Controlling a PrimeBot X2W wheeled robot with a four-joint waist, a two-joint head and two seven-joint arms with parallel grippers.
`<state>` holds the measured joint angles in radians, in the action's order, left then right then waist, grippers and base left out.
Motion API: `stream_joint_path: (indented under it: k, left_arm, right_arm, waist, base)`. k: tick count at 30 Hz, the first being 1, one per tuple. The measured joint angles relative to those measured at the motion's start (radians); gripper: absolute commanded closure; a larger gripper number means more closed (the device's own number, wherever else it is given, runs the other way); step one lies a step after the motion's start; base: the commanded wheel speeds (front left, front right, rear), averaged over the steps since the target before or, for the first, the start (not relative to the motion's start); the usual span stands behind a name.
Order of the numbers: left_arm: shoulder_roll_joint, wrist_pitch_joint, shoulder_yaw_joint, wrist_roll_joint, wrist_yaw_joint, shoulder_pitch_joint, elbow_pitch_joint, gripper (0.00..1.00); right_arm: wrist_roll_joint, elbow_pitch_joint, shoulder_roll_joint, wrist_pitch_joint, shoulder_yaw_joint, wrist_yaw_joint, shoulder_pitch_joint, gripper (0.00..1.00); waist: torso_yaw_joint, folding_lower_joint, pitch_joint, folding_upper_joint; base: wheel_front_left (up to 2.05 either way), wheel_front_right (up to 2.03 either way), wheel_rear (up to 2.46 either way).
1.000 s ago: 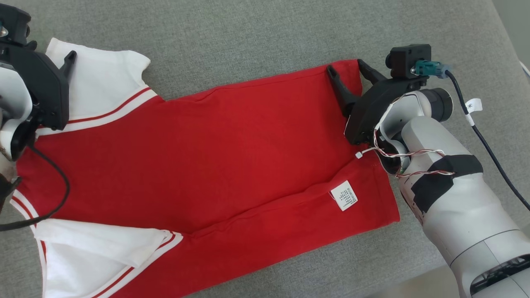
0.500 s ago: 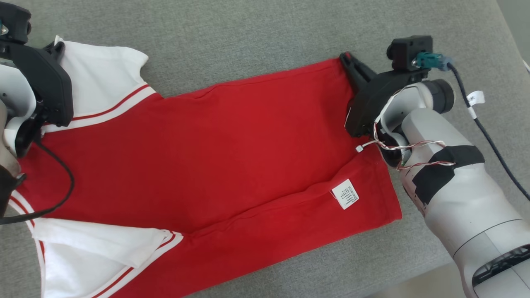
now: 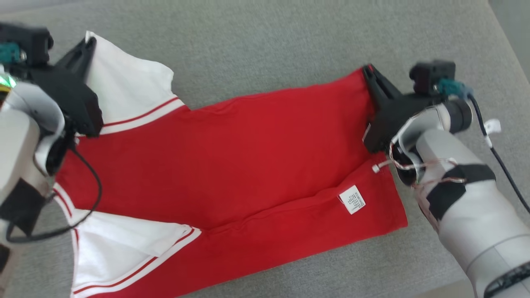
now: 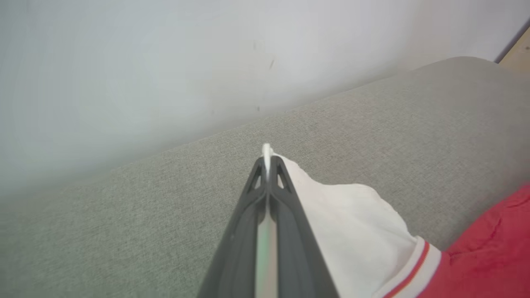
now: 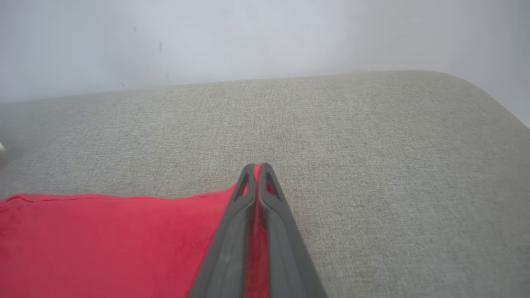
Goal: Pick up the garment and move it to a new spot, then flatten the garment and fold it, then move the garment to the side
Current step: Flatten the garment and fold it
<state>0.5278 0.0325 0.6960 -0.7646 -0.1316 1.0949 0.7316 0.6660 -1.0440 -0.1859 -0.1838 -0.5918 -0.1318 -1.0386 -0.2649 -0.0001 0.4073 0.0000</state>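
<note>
A red garment [image 3: 248,157] with white sleeves and a small white tag lies spread on the grey cushion [image 3: 265,54]. My left gripper [image 3: 89,43] is shut on the far corner of its white sleeve [image 3: 124,91]; in the left wrist view the white cloth [image 4: 352,223] sticks out between the closed fingers of that gripper [image 4: 267,159]. My right gripper [image 3: 368,70] is shut on the far right corner of the red hem. In the right wrist view a strip of the red cloth [image 5: 103,244] is pinched between the fingers of that gripper [image 5: 256,167].
A pale wall [image 4: 165,62] rises behind the cushion. The cushion's right edge [image 3: 511,49] curves down near my right arm, whose dark cable [image 3: 501,165] hangs beside it. A second white sleeve [image 3: 124,244] lies folded at the near left.
Both grippers went from open to shut on the garment's far corners. The head camera has shifted, so the whole scene sits further right and lower in view.
</note>
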Motion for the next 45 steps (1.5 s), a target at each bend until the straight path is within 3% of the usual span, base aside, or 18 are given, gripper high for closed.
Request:
stream_joint_path:
  k: [7, 14, 22, 28, 34, 35, 36, 37, 45]
  left_arm:
    - [0.020, -0.127, -0.029, -0.045, 0.034, -0.193, -0.167, 1.00]
    - [0.036, -0.193, -0.035, -0.068, 0.119, -0.402, -0.377, 1.00]
    - [0.053, -0.255, -0.038, -0.077, 0.250, -0.653, -0.639, 1.00]
    - [0.030, -0.278, -0.049, -0.088, 0.297, -0.759, -0.709, 1.00]
    - [-0.003, -0.288, -0.054, -0.094, 0.303, -0.848, -0.692, 1.00]
    - [-0.012, -0.288, -0.052, -0.099, 0.301, -0.858, -0.679, 0.98]
    - [-0.016, -0.288, -0.048, -0.096, 0.299, -0.867, -0.669, 0.06]
    - [-0.021, -0.290, -0.049, -0.088, 0.299, -0.872, -0.660, 0.00]
    - [-0.084, -0.294, -0.178, 0.009, 0.299, -0.897, -0.653, 0.00]
  right_arm:
    - [0.031, 0.078, -0.061, -0.063, -0.006, 0.000, 0.128, 1.00]
    - [0.058, 0.194, -0.139, -0.077, 0.039, 0.000, 0.278, 1.00]
    - [0.045, 0.427, -0.195, -0.080, 0.212, 0.000, 0.512, 1.00]
    - [0.038, 0.500, -0.190, -0.080, 0.287, 0.000, 0.633, 1.00]
    - [0.031, 0.520, -0.177, -0.053, 0.329, 0.000, 0.716, 1.00]
    - [0.028, 0.520, -0.174, -0.048, 0.333, 0.000, 0.727, 0.98]
    - [0.026, 0.521, -0.170, -0.046, 0.339, 0.000, 0.735, 0.17]
    - [0.025, 0.521, -0.167, -0.044, 0.347, 0.000, 0.740, 0.00]
    - [-0.001, 0.552, -0.164, -0.027, 0.393, 0.000, 0.764, 0.00]
  waist:
    - [0.044, -0.0001, -0.066, -0.0002]
    - [0.101, -0.0001, -0.107, -0.0002]
    - [0.171, -0.0002, -0.152, -0.0002]
    - [0.198, -0.0002, -0.170, -0.0002]
    - [0.211, -0.0001, -0.184, -0.0001]
    - [0.212, -0.0001, -0.187, -0.0001]
    - [0.213, -0.0001, -0.189, -0.0001]
    - [0.214, -0.0001, -0.192, -0.0001]
    - [0.217, 0.0000, -0.214, -0.0001]
  base:
    - [0.00, 0.00, 0.00]
    - [0.00, 0.00, 0.00]
    - [0.00, 0.00, 0.00]
    - [0.00, 0.00, 0.00]
    - [0.00, 0.00, 0.00]
    - [0.00, 0.00, 0.00]
    - [0.00, 0.00, 0.00]
    - [0.00, 0.00, 0.00]
    - [0.00, 0.00, 0.00]
